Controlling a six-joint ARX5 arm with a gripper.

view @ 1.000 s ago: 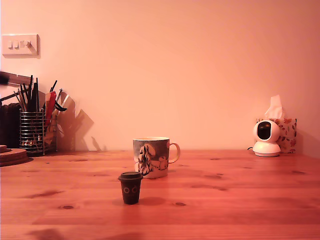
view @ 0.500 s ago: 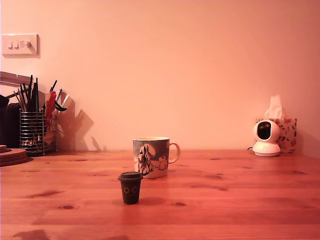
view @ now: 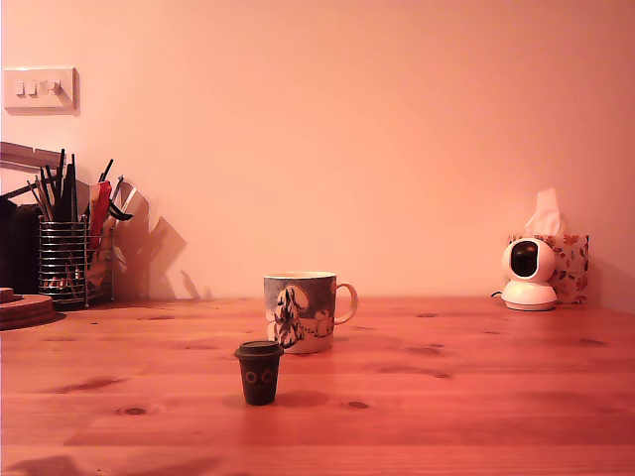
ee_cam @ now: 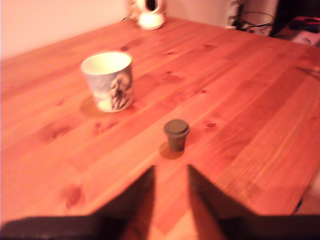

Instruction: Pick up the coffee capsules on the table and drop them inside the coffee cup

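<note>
While small dark brown tapered capsule (view: 259, 372) stands upright on reddish-brown pine table (view: 466, 397), near illustrated ceramic mug (view: 300, 311), black gripper (ee_cam: 170, 175) hovers narrowly parted, empty; misaligned descent may topple capsule.

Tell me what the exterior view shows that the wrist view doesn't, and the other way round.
Only the exterior view shows the wire utensil holder, the wall switch, the tissue box and the mug's handle.

Only the wrist view shows the gripper, its jaws parted with nothing between them, and the mug's pale, seemingly empty inside.

Both show the coffee capsule upright on the table, the coffee cup apart from it, and the small white camera.
</note>
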